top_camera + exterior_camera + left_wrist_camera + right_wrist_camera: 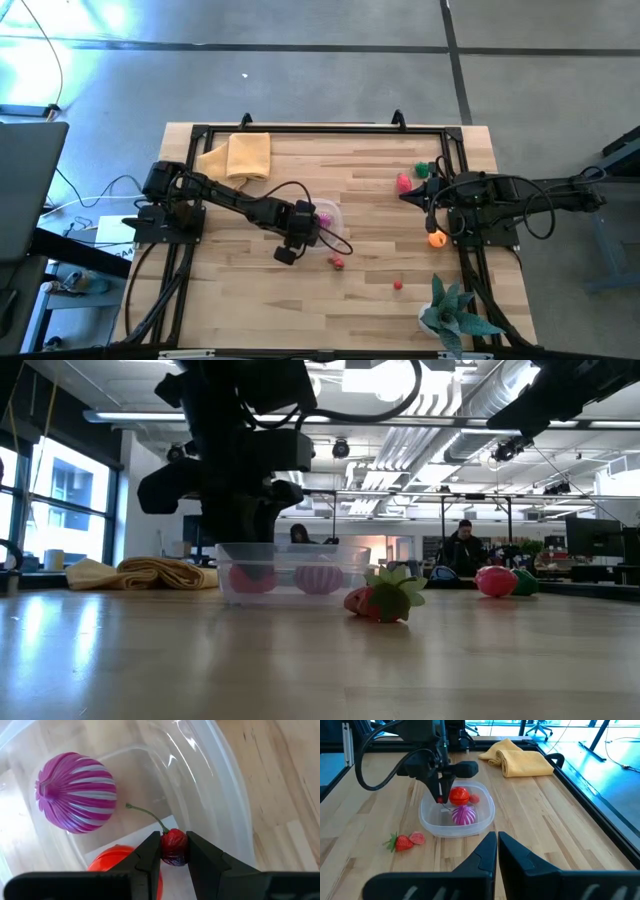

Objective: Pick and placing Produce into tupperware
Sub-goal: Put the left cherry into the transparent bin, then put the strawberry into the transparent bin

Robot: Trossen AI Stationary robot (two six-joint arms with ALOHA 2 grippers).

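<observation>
My left pincer (174, 851) is hovering over the clear tupperware (225, 795), clamped on a small dark-red cherry (174, 846) whose green stem is trailing off to one side. Directly below me inside the tub an orange-red tomato (117, 862) is sitting, and just past it a pink-and-white striped bulb (75, 792) is resting on the clear floor. I am judging that the release will go best if I am lowering the cherry close to the bare patch of floor between those two pieces before parting my fingers, so it is not bouncing off the tomato or rolling over the low wall.

Beyond the tub's rim, a strawberry (400, 841) and a smaller pink piece (418, 838) are lying on the tabletop (360, 270) just beside it, waiting to be collected. A small red piece (398, 284) is lying farther along the boards.

At the tabletop's far side my right pincer (497, 851) is resting with its fingers nearly together and holding nothing, near a pink piece (403, 183), a green one (423, 169) and an orange one (436, 239). A folded yellow cloth (240, 156) is lying at the back edge.
</observation>
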